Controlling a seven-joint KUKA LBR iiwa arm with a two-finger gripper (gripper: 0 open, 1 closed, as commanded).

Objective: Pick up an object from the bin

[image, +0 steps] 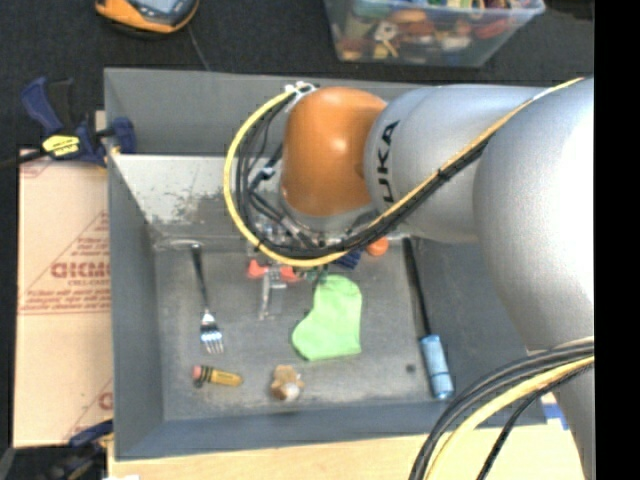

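Gripper (pixel 270 293), grip impossible to tell, just beside green cloth (pixel 328 323), long axis near-to-far across bin (pixel 130 368).

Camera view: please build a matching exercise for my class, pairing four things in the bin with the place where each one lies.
Things
1. fork
2. green cloth
3. blue-handled tool
4. tan lump

Places in the bin
A. along the view's right side
B. bottom of the view, near the centre
C. the view's left side
D. the middle

Pairs: 1-C, 2-D, 3-A, 4-B
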